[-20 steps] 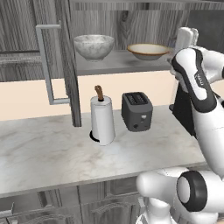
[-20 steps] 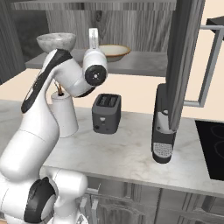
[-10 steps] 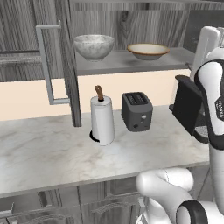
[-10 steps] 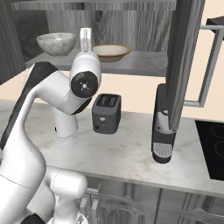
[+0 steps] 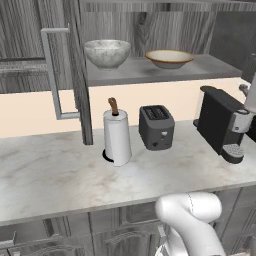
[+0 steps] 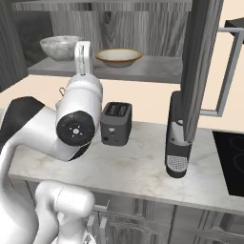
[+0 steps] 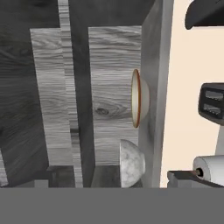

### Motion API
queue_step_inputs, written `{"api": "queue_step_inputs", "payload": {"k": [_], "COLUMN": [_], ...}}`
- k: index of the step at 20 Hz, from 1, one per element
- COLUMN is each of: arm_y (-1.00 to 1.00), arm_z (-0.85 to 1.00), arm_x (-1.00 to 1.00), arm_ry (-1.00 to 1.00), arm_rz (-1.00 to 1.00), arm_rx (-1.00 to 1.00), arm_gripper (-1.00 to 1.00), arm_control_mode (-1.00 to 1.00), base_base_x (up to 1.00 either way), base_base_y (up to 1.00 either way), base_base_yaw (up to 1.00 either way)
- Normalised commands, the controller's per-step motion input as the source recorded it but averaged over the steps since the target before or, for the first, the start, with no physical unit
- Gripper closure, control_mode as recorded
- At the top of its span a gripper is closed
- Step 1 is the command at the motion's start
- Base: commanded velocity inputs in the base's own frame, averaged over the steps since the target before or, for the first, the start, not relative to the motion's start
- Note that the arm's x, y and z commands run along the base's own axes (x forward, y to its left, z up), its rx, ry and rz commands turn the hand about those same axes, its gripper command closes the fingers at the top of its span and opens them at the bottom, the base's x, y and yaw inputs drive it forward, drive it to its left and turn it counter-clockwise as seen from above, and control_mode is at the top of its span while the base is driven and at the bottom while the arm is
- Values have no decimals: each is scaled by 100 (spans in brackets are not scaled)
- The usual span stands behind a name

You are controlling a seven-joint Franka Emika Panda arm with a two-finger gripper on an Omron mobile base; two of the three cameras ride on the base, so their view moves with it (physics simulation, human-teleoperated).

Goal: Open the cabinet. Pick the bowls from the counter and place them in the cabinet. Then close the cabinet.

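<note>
Open wall cabinet (image 5: 150, 70), speckled stone bowl (image 5: 107, 53) and tan bowl (image 5: 169, 58) on its shelf, toaster (image 5: 156, 127) below on marble counter (image 5: 60, 170), gripper jaws spread wide, holding nothing.

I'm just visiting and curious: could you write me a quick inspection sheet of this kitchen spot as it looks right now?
Surface: pale marble counter, no bowls on it.
Job's things: cabinet open, both doors swung out; speckled grey bowl and tan bowl stand apart on its shelf.
Clutter: paper towel roll, dark toaster, black coffee machine on the counter.
Grippers: hand open and holding nothing, its camera rolled sideways, looking into the cabinet.
Cables: nothing seen.
Surroundings: beige wall, grey lower cabinets, black cooktop at right.
</note>
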Motion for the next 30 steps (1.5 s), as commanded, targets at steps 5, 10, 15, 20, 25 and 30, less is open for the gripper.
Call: {"api": "queue_step_inputs", "payload": {"k": [5, 10, 15, 20, 25, 30], "arm_y": [-35, -40, -40, -33, -37, -49], "arm_z": [3, 0, 0, 0, 0, 0], "arm_x": [-80, -55, -35, -6, -3, -22], "arm_ry": [0, 0, 4, 2, 0, 0], "arm_rz": [-6, -7, -6, -3, -1, 0], "arm_rx": [0, 0, 0, 0, 0, 0], "arm_gripper": [-100, -100, -100, -100, -100, -100], "arm_control_mode": [-100, -100, -100, -100, -100, -100], "base_base_x": [0, 0, 0, 0, 0, 0], "base_base_y": [0, 0, 0, 0, 0, 0], "base_base_yaw": [0, 0, 0, 0, 0, 0]}}
